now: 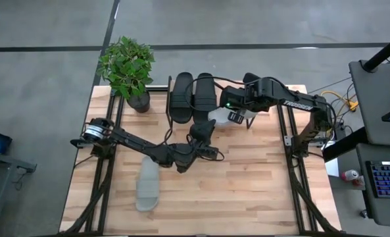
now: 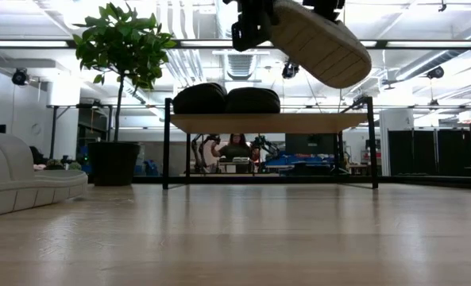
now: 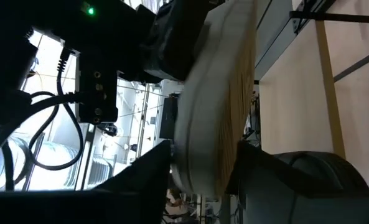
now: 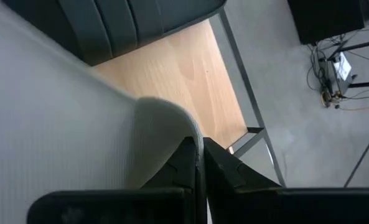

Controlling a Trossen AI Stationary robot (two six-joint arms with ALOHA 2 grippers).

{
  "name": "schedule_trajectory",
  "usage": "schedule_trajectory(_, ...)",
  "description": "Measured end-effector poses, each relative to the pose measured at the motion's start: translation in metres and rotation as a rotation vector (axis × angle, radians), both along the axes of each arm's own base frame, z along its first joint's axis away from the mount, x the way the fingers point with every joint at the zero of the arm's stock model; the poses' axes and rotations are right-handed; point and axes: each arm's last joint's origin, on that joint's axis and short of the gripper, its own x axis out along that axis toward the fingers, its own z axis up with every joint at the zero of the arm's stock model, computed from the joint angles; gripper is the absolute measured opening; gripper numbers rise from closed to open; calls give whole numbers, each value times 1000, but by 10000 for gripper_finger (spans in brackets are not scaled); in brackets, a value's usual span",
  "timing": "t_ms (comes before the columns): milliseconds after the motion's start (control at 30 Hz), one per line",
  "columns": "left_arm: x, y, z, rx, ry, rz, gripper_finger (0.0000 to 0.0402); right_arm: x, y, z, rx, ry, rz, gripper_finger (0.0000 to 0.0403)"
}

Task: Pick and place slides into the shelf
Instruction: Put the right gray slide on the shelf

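Low view: right pincer (image 4: 200, 163) clamps pale slide (image 2: 318, 44) aloft, sole tilted, long axis slanting down.

1. Around your wooden table (image 1: 247, 191) you have a grey concrete floor (image 1: 43, 26) with dark seam lines.
2. A potted plant (image 1: 127, 69) stands at the table's far left corner.
3. Beyond the table, bright ceiling lights (image 2: 426, 48) line the hall.
4. A keyboard (image 1: 387, 181) sits at your right.

2 black slides (image 1: 191, 97) block shelf (image 1: 293, 88) left; right half's free.
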Motion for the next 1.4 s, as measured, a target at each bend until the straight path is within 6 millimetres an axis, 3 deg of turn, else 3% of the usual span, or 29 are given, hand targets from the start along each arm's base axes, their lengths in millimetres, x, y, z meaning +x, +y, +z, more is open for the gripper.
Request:
schedule_trajectory(267,-1,-10,0,-15,-26,-53,228,0,0,1,-22,9,9,9)
schedule_trajectory(533,-2,-11,0,-43,-61,-58,258,0,3,1,-40,58,87,8)
schedule_trajectory(900,-1,-14,-1,-65,-89,-109,264,-1,4,3,-88,114,154,8)
schedule_trajectory(1400,-6,-41,-6,-153,-174,-287,264,-1,8,15,-187,145,262,8)
